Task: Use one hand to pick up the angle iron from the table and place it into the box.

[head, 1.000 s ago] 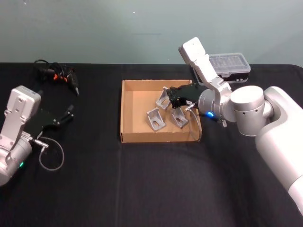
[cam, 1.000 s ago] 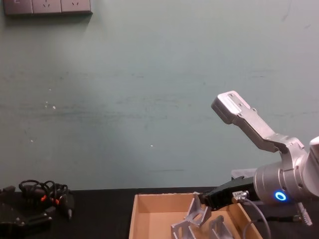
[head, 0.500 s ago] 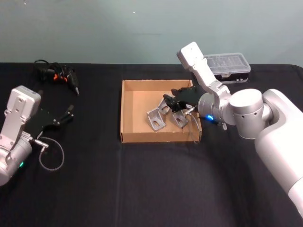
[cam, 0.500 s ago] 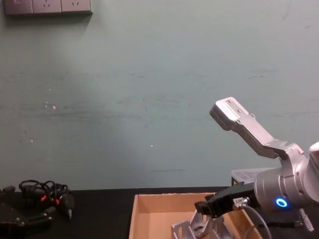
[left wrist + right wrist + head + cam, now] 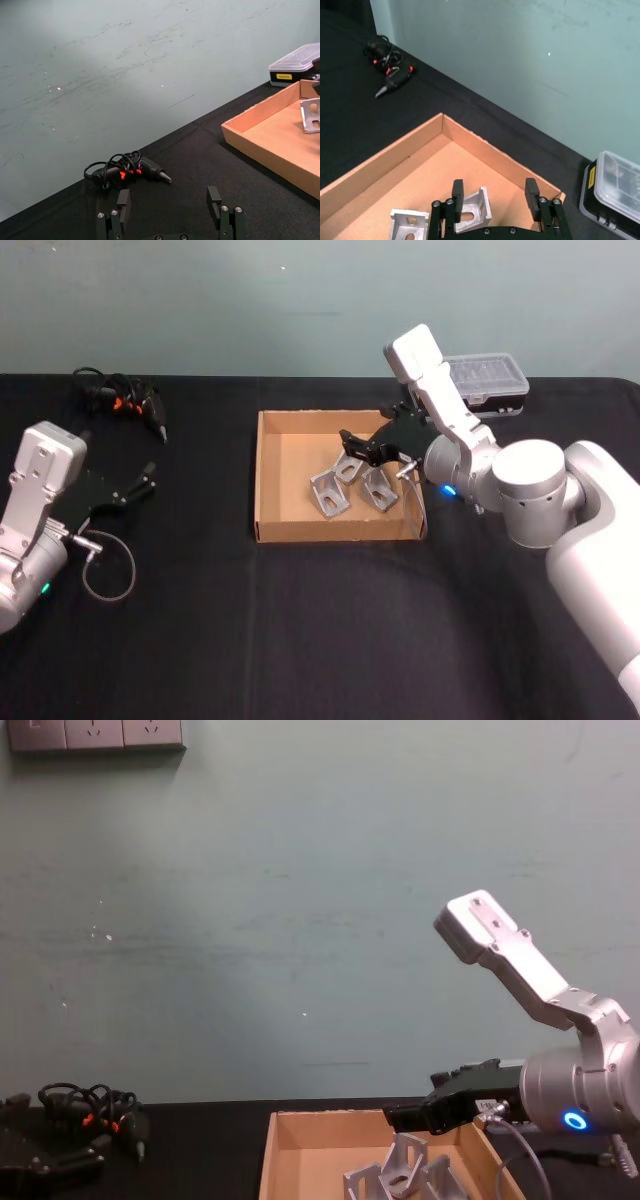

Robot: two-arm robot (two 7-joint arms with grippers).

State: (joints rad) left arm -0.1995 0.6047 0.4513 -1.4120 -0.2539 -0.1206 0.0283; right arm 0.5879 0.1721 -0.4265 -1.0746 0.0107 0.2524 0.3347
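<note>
Near left, my left gripper (image 5: 148, 474) stays parked above the black surface (image 5: 300, 620), fingers spread and holding nothing. Farther in, three angle irons (image 5: 350, 483) lie in the right half of the box (image 5: 268, 480). My right gripper (image 5: 360, 448) hangs just above them, fingers (image 5: 457, 190) wide apart and empty, so I judge the placing done; next I should lift clear without catching the wall. Beyond sits a clear-lidded case (image 5: 488, 381); its yellow label is too small to read.
</note>
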